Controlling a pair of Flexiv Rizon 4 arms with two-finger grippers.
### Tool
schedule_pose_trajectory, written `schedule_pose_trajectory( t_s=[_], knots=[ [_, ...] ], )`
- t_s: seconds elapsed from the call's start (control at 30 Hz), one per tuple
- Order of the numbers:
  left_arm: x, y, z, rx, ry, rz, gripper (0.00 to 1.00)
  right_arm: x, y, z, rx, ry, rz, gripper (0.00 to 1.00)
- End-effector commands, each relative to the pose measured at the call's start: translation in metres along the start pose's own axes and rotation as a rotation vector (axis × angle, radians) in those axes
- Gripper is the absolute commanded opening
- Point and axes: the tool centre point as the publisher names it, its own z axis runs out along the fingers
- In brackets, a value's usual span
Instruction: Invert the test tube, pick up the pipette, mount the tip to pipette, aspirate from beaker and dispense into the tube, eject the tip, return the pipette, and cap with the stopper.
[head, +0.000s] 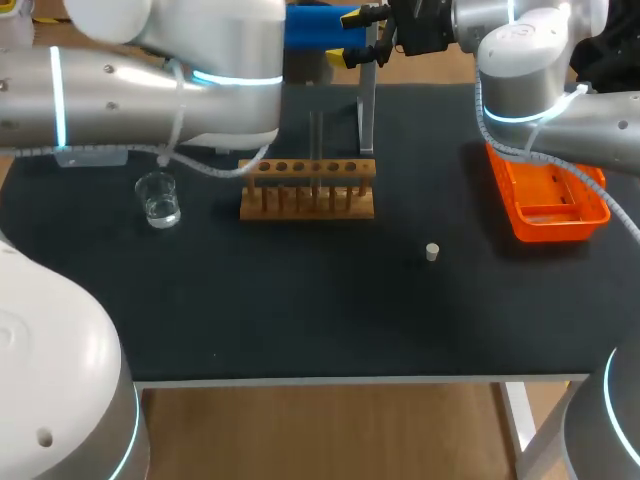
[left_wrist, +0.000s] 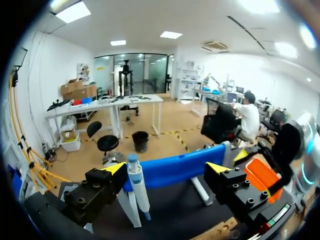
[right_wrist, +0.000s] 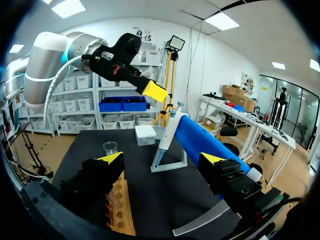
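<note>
the pipette (right_wrist: 167, 134) leans on its little stand (right_wrist: 172, 165) at the far edge of the tabletop (head: 300, 310), near the middle of that edge. the wooden rack (head: 308, 190) sits just in front of it. the right gripper (right_wrist: 163, 158) is open wide and holds nothing, and it hangs in the air facing the pipette. the left gripper (left_wrist: 166, 168) is open wide too, with nothing in it, and the pipette is close beside one of its fingers. i think the pipette is light and made of hard, smooth plastic, so it could slip if the hold is weak. the best place to take it looks like the thick white upper part. the thin low end is not good to grab, and the top button should not be pushed yet. it should likely go straight up off the stand, since a sideways pull might tip the stand over. the beaker (head: 160, 200) stands toward the far left corner of the tabletop with some clear water in it. it is glass, so it can break or spill. the small stopper (head: 432, 252) lies alone between the rack and the near right corner, and the orange tray (head: 530, 225) is by the right edge.
</note>
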Motion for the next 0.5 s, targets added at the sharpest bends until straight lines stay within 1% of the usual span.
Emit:
schedule_pose_trajectory(
  t_s=[0.03,0.07,0.13,0.17,0.2,0.23,0.27,0.3,0.37,0.4,0.47,0.5],
  knots=[
    [-0.007,0.011,-0.035,0.021,0.232,0.048,1.0,0.001,0.0,-0.001,-0.001,-0.001,0.0,1.0],
    [-0.004,0.014,-0.041,0.011,0.241,0.072,1.0,0.001,0.0,-0.001,-0.001,-0.001,0.0,1.0],
    [-0.001,0.018,-0.049,0.038,0.338,0.101,1.0,0.001,0.0,-0.001,-0.001,-0.001,0.0,1.0],
    [0.001,0.021,-0.053,0.023,0.328,0.122,1.0,0.001,0.0,-0.001,-0.001,-0.001,0.0,1.0],
    [0.002,0.023,-0.056,0.031,0.371,0.14,1.0,0.001,0.0,-0.001,-0.001,-0.001,0.0,1.0],
    [0.005,0.024,-0.058,0.041,0.458,0.168,1.0,0.001,0.0,-0.001,-0.001,-0.001,0.0,1.0],
    [0.01,0.026,-0.059,0.029,0.517,0.193,1.0,0.001,0.0,-0.001,-0.001,-0.001,0.0,1.0],
    [0.014,0.029,-0.061,0.017,0.551,0.218,1.0,0.001,0.0,-0.001,-0.001,-0.001,0.0,1.0],
    [0.02,0.034,-0.065,0.031,0.641,0.255,1.0,0.001,0.0,-0.001,-0.001,-0.001,0.0,1.0],
    [0.022,0.036,-0.067,0.023,0.651,0.269,1.0,0.001,0.0,-0.001,-0.001,-0.001,0.0,1.0],
    [0.027,0.042,-0.07,0.026,0.709,0.296,1.0,0.001,0.0,-0.001,-0.001,-0.001,0.0,1.0],
    [0.03,0.045,-0.071,0.019,0.723,0.312,1.0,0.001,0.0,-0.001,-0.001,-0.001,0.0,1.0]
  ],
)
